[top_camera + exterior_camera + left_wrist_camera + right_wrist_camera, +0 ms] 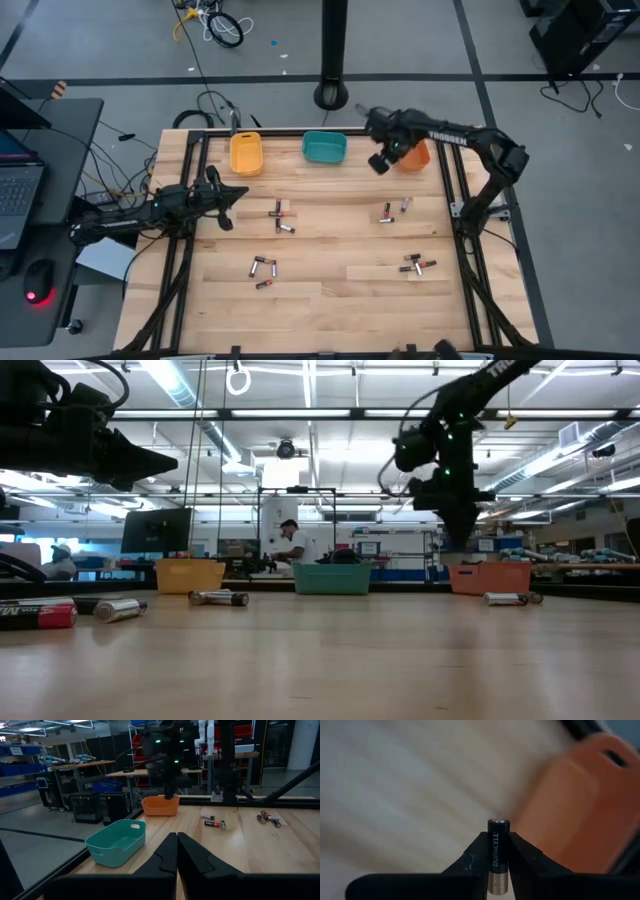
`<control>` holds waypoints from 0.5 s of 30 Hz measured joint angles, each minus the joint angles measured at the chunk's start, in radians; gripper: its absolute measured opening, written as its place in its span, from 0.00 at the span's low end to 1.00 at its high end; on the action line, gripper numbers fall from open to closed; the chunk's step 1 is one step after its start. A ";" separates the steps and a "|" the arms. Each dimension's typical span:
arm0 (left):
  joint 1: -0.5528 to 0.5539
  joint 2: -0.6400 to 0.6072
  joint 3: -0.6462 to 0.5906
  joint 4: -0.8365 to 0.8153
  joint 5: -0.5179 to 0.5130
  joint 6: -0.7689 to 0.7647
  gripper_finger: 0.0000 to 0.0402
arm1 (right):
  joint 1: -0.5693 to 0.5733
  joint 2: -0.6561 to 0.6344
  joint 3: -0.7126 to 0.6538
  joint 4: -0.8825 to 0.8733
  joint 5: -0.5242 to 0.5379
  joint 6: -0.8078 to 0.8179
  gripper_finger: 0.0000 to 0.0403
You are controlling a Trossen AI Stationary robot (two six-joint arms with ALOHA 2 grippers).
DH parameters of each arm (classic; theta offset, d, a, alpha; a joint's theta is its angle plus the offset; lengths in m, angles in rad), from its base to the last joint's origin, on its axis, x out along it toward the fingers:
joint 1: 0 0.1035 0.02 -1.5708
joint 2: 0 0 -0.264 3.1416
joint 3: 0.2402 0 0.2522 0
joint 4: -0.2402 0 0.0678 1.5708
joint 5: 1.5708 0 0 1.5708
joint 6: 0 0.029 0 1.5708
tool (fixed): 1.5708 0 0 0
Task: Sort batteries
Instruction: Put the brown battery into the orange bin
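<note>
Black and copper, the Duracell battery (498, 860) is pinched between the two fingers of the right gripper (498, 851). Its long axis runs along the fingers, and its black end sticks out past the fingertips toward the table, with the orange bin (585, 810) just beside it. From above, this right gripper (382, 160) hangs at the far right of the table, at the left edge of the orange bin (416, 155).

On the left side, the left gripper (228, 205) waits above the table edge, with its jaws pressed together and nothing between them.

Moving from left to right on the light wooden table (320, 300), the yellow bin (245, 153), the teal bin (324, 147) and the orange bin stand in one row at the far edge. The other batteries lie flat in four small groups: one group (280, 218) in the middle, one (263, 270) nearer the front left, one (395, 210) at the right and one (418, 265) at the front right. They point in mixed directions.

Behind the table, the low view shows a workshop with ceiling lights, and a person (291, 550) stands at a bench far away.
</note>
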 joint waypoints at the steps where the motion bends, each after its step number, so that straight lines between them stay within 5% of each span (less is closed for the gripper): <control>1: 0.000 0.000 0.000 0.000 0.000 0.000 0.04 | -0.031 0.000 -0.001 0.007 0.000 -0.007 0.14; 15: 0.000 0.000 0.000 0.009 0.000 0.000 0.04 | -0.274 0.000 -0.002 0.108 -0.061 -0.068 0.15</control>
